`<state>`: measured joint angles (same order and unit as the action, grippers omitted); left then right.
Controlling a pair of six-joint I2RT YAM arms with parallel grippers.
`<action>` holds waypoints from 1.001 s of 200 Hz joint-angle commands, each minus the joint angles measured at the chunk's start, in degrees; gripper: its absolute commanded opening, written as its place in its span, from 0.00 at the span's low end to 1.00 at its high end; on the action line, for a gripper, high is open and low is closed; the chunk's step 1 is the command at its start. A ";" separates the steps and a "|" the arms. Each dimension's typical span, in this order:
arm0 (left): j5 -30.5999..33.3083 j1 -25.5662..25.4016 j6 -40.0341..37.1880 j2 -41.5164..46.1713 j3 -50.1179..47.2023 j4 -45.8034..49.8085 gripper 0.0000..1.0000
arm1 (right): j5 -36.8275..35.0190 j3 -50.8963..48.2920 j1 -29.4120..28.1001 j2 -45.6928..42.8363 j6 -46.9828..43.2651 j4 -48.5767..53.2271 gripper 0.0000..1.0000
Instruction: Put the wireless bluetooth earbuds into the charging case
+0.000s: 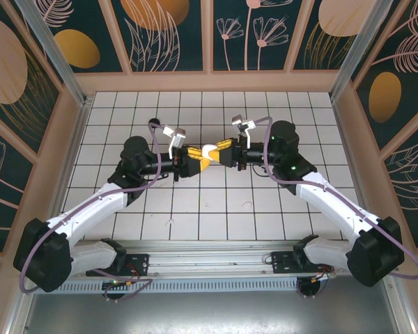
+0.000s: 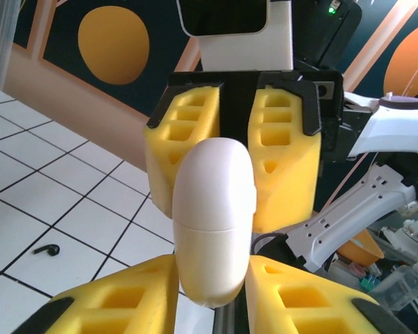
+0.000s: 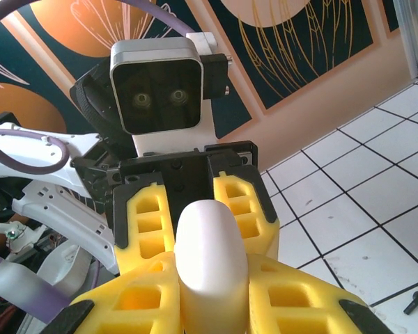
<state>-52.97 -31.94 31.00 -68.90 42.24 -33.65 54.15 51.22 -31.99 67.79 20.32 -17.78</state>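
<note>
The white charging case [image 1: 207,151] hangs above the middle of the tiled floor, lid closed, held from both ends. In the left wrist view my left gripper [image 2: 212,278] has its yellow pads pressed on the lower half of the case [image 2: 214,209], below the lid seam. My right gripper [image 3: 212,292] is shut on the other half of the case [image 3: 210,257]. One black earbud [image 2: 47,249] lies on a tile below to the left. A second small black earbud [image 3: 416,302] lies on the floor at the lower right.
The left gripper [image 1: 194,160] and right gripper [image 1: 224,148] meet nose to nose over the white tiled floor [image 1: 209,209]. Peach walls with dark panels [image 1: 171,35] enclose it. Faint scuff marks [image 1: 247,204] lie in front.
</note>
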 commanded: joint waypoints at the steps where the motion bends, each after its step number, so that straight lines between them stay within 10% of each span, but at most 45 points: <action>1: -0.87 -0.20 0.62 0.04 1.10 -4.25 0.28 | 2.19 -0.68 -0.09 -1.79 0.34 -3.15 0.11; 93: -1.10 -0.21 1.87 0.05 0.95 -5.27 0.36 | 2.54 -0.77 -0.44 -1.29 0.25 -3.15 0.11; 154: 1.15 -0.21 -2.10 0.30 0.95 -1.21 0.00 | 0.22 -0.29 -1.03 -1.42 0.37 -1.58 0.24; 200: -0.41 -0.31 -12.98 3.32 -1.31 2.01 0.01 | -5.01 0.58 -0.80 -0.32 0.52 0.96 0.29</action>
<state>-51.72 -31.66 26.72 -68.18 42.15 -33.19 52.34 50.83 -32.51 67.22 20.16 -16.99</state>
